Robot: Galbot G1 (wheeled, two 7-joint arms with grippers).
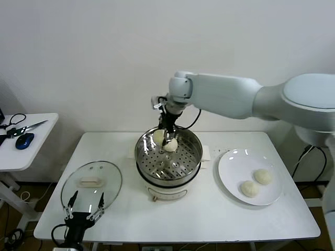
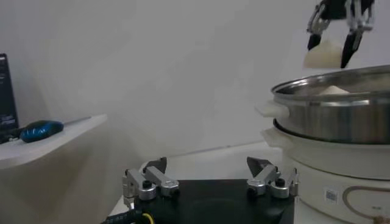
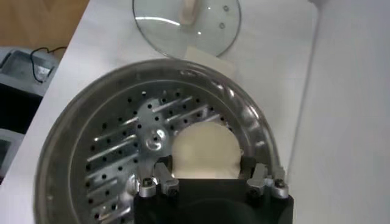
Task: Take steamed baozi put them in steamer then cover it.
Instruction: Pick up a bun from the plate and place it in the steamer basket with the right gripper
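The steamer (image 2: 332,112) is cut off at the left wrist view's edge. In the head view, the right claw (image 1: 168,140) partly hides one bun (image 1: 170,146), and another bun (image 1: 158,136) sits half behind it.

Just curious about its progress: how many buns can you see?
4: two baozi on the white plate, at and; one in the steamer at; one in the right gripper at.

We can't read any text; small label on the steamer (image 2: 331,195) base front is illegible.
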